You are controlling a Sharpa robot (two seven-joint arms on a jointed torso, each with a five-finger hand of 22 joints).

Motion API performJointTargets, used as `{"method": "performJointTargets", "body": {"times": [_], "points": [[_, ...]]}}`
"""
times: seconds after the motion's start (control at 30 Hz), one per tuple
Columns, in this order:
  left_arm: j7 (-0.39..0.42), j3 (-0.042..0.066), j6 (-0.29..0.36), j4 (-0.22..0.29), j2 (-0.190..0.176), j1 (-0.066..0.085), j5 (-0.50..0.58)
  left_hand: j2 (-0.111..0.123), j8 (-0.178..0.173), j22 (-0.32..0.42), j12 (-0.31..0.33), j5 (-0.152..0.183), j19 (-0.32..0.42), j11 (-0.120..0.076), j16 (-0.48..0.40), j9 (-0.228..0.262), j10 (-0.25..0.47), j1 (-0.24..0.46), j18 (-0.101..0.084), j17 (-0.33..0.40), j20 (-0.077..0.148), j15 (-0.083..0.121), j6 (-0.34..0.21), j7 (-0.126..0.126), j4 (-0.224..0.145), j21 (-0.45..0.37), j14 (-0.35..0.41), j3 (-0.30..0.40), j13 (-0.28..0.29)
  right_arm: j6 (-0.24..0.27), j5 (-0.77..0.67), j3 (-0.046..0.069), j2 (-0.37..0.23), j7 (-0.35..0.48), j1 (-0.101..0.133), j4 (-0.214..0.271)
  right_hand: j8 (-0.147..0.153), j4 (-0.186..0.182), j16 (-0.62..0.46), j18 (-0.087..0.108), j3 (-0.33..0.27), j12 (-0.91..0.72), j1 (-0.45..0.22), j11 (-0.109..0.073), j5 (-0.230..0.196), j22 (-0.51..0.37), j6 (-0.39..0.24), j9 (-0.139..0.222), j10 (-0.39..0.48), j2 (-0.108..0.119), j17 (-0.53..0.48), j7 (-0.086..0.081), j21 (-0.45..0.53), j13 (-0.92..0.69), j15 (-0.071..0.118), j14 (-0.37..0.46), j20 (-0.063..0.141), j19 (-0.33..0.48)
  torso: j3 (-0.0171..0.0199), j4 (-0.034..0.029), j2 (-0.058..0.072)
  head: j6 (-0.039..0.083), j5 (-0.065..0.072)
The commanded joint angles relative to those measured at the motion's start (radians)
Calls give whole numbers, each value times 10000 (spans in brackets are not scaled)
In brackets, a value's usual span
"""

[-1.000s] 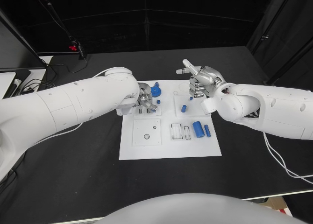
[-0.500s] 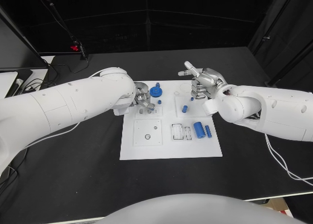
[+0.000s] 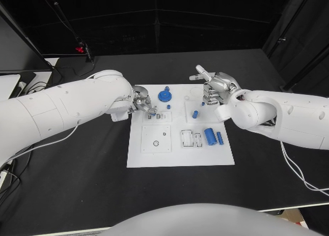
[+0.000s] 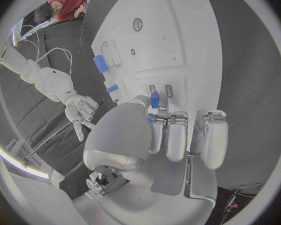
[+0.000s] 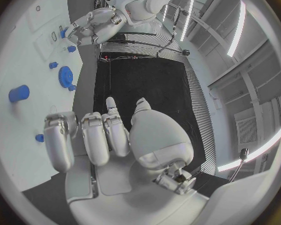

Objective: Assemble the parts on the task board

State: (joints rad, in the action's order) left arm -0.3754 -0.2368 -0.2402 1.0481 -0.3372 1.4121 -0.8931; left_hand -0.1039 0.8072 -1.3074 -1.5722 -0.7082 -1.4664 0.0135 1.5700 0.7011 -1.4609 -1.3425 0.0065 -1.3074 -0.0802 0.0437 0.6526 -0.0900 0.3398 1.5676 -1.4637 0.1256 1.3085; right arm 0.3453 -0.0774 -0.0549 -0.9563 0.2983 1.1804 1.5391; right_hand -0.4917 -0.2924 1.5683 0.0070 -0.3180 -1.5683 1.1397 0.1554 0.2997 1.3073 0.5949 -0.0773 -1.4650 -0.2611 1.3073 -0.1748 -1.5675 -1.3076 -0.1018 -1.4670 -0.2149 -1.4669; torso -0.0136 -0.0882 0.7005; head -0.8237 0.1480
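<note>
Task board [image 3: 180, 156] centred on black table [image 3: 79, 187]; assembly judged partly done. Blue gear [image 3: 164, 95] seated at far edge of board, small blue peg [image 3: 195, 114] standing nearby in the right-hand block — apparently placed. Larger blue cylinder [image 3: 208, 135] and slim blue pin [image 3: 219, 137] lying loose on near-right part of board, beside rectangular outlines [image 3: 188, 138]; judged not yet fitted. Near-left plate with small hole [image 3: 156, 143] unfilled. Left hand [image 3: 145, 106] low over far-left part of board, fingers curled together; left wrist view shows small blue part [image 4: 155, 99] at fingertips [image 4: 158, 122], above two slots — seemingly pinched, though grip not fully clear. Right hand [image 3: 214, 87] raised over far-right edge of board, fingers loosely bent and apart, nothing seen in it. Remaining, by judgement — seating of part in left hand, then cylinder and pin.
</note>
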Motion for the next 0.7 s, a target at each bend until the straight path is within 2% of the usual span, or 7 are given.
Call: {"method": "performJointTargets", "body": {"times": [0.03, 0.2, 0.4, 0.7], "points": [[-128, 7, -264, 29, 1, 20, 214, -7, -44, -2634, 14, 47, -1044, 47, 8, 13, -1099, 73, -65, -2634, 17, -47, 217, 116, -464, 32, -1071, 540, 2623, 19, 5, 5, 0, 18, 8, 9, -15, 22, 25, -53, 64, -25, -2, 0, 35, 2611, -72, 11, -1058, -92, 2635, -534, 6, -2632, 34, -1038, 70, -989, -13, 29, 11, -6, -13], [-126, 5, -288, 32, 62, 12, 217, -5, -49, -2634, 14, 49, -1044, 47, 8, 16, -1099, 80, -65, -2634, 17, -47, 214, 117, -467, 32, -1071, 547, 2623, 12, 5, 4, 4, 13, 2, 1, -15, 22, 25, -53, 64, -25, -2, 0, 35, 2611, -72, 11, -1058, -92, 2635, -534, 6, -2632, 34, -1038, 70, -989, -14, 32, 12, -12, -53], [-96, 5, -237, 34, 120, 2, 218, -4, -53, -2634, 14, 48, -1044, 47, 8, 18, -1099, 85, -65, -2634, 16, -47, 212, 117, -469, 32, -1071, 556, 2623, 15, 5, 4, -1, 11, -2, 3, -16, 22, 25, -50, 66, -25, 4, 1, 39, 2606, -78, 12, -1058, -96, 2635, -535, 13, -2632, 34, -1038, 69, -980, -2, 30, 11, -28, -44], [-231, 5, -303, -23, 173, -3, 219, -2, -60, -2634, 14, 50, -1044, 47, 8, 22, -1099, 93, -65, -2634, 16, -47, 208, 118, -471, 32, -1071, 568, 2623, 6, 5, 4, 0, 17, -3, 19, -17, 21, 25, -49, 66, -25, 7, 2, 41, 2604, -82, 13, -1058, -97, 2635, -535, 15, -2632, 34, -1038, 69, -976, -4, 34, 9, -59, -38]]}}
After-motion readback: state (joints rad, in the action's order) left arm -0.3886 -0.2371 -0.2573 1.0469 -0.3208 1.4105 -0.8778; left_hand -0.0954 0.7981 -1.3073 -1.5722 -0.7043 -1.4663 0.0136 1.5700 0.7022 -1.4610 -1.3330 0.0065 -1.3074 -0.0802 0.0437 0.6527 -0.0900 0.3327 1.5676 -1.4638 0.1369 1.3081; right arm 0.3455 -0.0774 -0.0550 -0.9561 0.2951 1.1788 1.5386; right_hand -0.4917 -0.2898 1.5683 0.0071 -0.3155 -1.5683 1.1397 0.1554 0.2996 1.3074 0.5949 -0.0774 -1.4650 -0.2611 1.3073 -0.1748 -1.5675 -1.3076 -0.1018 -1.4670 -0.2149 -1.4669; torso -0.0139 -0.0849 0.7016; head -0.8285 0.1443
